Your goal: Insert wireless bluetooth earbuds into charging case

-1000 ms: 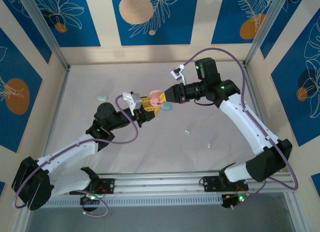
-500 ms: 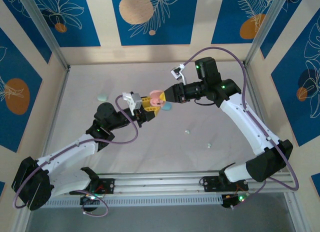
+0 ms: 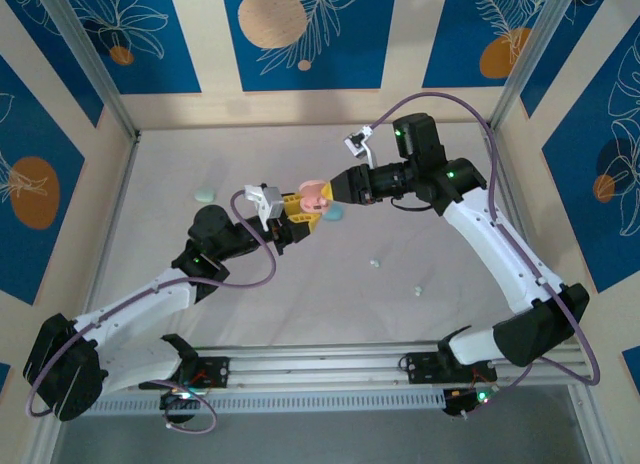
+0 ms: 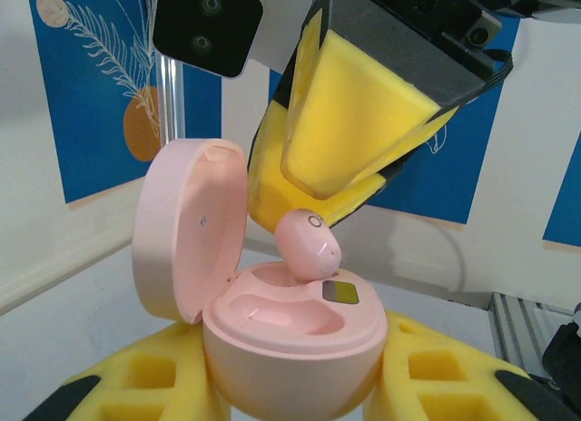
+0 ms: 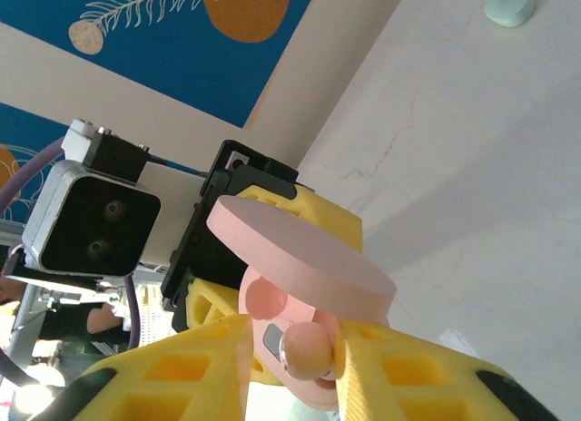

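Observation:
My left gripper [image 4: 290, 380] is shut on the base of a pink charging case [image 4: 292, 335], whose lid [image 4: 186, 230] stands open to the left. A pink earbud [image 4: 309, 246] sits tilted with its lower end in the case's far socket. It is free between the part-open yellow foam fingers [image 4: 349, 122] of my right gripper [image 5: 304, 376], which comes down from above. The right wrist view has the earbud [image 5: 309, 353] between the pads under the lid [image 5: 300, 249]. Seen from the top, both grippers meet at the case [image 3: 313, 194] mid-table, the left gripper [image 3: 297, 212] just left of the right gripper [image 3: 335, 191].
A pale blue case [image 3: 332, 214] lies on the table just below the grippers. A mint case [image 3: 204, 195] lies at the left. Two tiny loose earbuds [image 3: 375, 264] [image 3: 417, 289] lie on the table to the right. Metal frame posts edge the table.
The right arm's wrist and upper link have shifted slightly up and right. Both grippers stay together at the case, and the left arm has not moved.

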